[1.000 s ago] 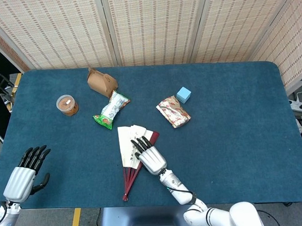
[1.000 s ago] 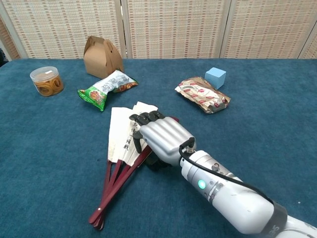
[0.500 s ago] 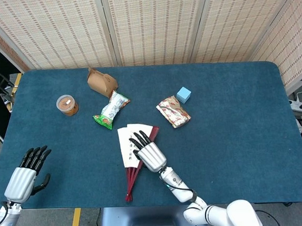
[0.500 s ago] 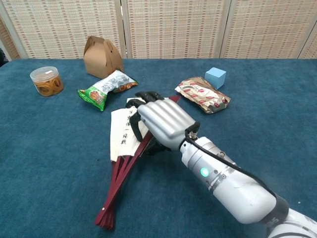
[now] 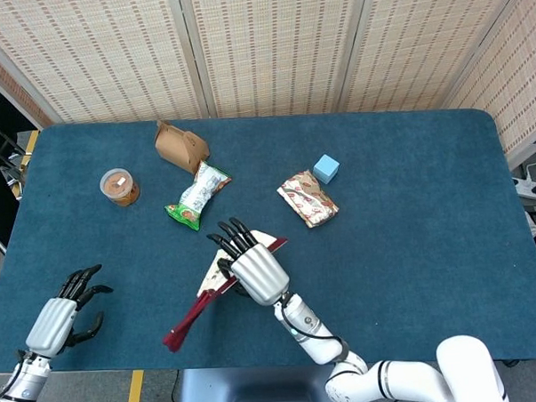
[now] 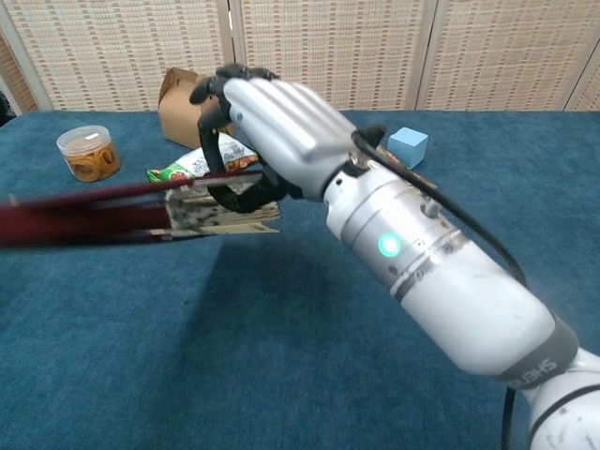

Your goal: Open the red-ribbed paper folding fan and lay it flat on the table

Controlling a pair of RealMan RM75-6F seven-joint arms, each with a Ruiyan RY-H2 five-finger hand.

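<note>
My right hand [image 5: 253, 271] grips the folding fan [image 5: 191, 318] and holds it up off the blue table [image 5: 412, 248]. The fan is mostly closed, with its paper leaves bunched just beside the fingers. Its red ribs slant down to the left in the head view. The chest view shows the right hand [image 6: 272, 122] raised high, with the fan [image 6: 94, 214] sticking out level to the left, its red ribs blurred. My left hand [image 5: 64, 315] hovers at the table's near left corner, fingers apart and slightly bent, holding nothing.
A brown carton [image 5: 180, 144], a green snack bag [image 5: 197, 197] and a clear jar [image 5: 119, 186] lie at the back left. A blue cube [image 5: 326, 169] and a patterned packet [image 5: 308, 199] lie right of centre. Woven screens stand behind the table.
My right hand has lifted the fan off the table and swung it, and the spread leaves have folded together. The left hand's fingers have bent slightly and moved a little right.
</note>
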